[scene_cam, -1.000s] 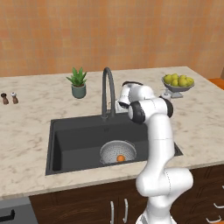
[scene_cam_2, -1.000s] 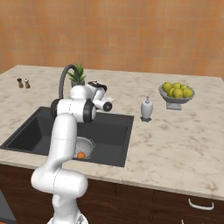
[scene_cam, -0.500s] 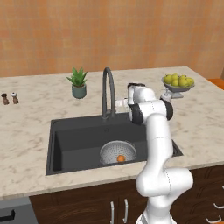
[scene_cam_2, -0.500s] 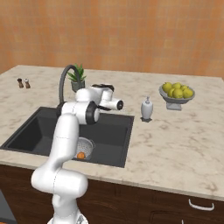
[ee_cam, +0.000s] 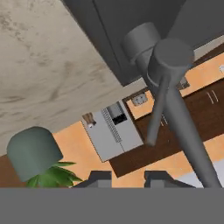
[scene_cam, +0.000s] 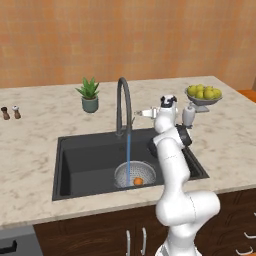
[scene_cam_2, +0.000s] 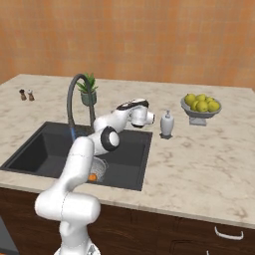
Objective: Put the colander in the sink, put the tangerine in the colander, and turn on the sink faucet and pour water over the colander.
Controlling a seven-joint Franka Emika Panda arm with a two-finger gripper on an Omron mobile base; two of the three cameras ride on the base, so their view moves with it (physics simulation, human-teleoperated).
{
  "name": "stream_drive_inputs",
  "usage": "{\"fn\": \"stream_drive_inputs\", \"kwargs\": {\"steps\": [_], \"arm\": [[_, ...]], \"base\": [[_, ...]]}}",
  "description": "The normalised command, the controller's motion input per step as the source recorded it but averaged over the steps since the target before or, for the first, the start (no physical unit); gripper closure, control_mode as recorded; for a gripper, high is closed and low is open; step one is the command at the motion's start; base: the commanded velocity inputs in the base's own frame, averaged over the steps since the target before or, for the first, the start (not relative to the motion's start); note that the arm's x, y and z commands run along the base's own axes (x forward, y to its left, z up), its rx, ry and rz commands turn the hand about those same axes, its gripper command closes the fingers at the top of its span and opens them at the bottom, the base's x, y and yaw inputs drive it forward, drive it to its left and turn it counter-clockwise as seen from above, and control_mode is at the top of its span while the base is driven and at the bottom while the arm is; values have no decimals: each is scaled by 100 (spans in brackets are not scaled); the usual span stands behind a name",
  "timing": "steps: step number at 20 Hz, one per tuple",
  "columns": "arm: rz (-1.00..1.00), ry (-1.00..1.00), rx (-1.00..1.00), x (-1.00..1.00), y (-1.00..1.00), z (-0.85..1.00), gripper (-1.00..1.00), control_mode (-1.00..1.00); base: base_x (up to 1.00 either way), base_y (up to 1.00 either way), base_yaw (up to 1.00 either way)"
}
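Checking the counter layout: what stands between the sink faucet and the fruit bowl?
In the right base view, a white soap dispenser stands on the counter between the sink faucet and the fruit bowl, with the arm's wrist hovering beside it.

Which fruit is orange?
The tangerine lying in the colander in the sink; the fruits in the grey fruit bowl are yellow-green.

Orange tangerine (scene_cam: 138,180) in silver-grey colander (scene_cam: 135,173), matte black sink (scene_cam: 85,161), beige marbled counter (scene_cam: 35,145)
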Motion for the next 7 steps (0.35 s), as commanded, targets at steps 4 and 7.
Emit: {"fn": "stream_drive_inputs", "kwargs": {"steps": [4,7], "arm": [[0,-4,0,-7,-91,100,100,-100],[-2,-25,-7,-66,-42,94,100,-100]], "base": [[0,0,0],[0,0,0]]}}
